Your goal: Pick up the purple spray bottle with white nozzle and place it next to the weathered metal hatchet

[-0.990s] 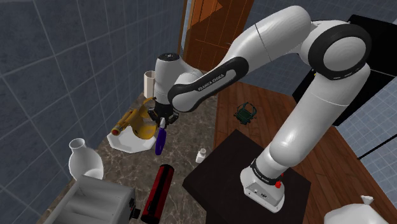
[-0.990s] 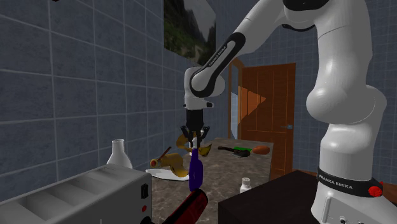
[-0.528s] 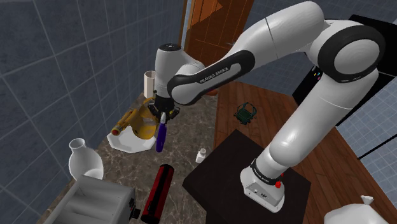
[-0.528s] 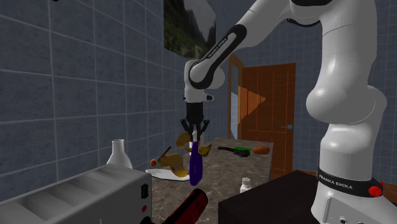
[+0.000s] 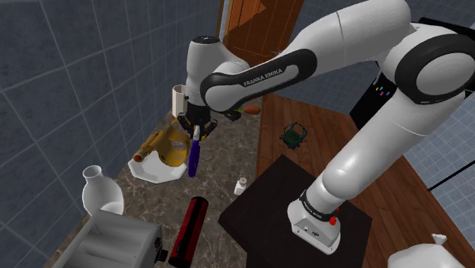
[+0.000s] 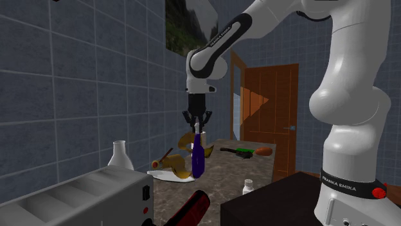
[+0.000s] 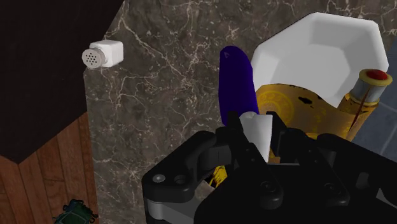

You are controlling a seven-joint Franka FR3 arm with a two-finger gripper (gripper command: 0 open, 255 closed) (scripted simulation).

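one gripper (image 5: 196, 133) w/ purple spray bottle (image 5: 193, 158) clamped, hanging abv counter (image 5: 222, 164).

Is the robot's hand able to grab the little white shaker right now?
Probably not: the hand is full, shut on the purple bottle, though nothing stands over the shaker.

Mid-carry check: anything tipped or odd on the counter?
The red and black cylinder lies on its side by the grey toaster. The purple spray bottle hangs from the end effector by its nozzle alone.
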